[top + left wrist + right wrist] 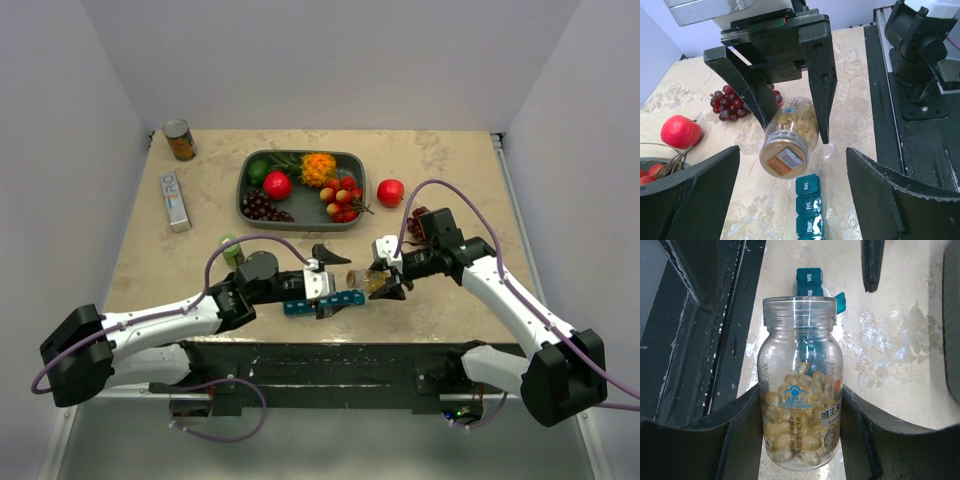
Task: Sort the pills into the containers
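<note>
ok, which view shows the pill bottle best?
Right wrist: the pill bottle fills the frame, capsules and label print sharp. Left wrist shows it end-on, smaller. Top external: a tiny amber speck.

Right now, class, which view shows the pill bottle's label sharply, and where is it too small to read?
Right wrist view: pill bottle label sharp, faint highlights on its neck. Left wrist view: organiser day lettering crisp. Top view: even light, soft shadows, label too small.
</note>
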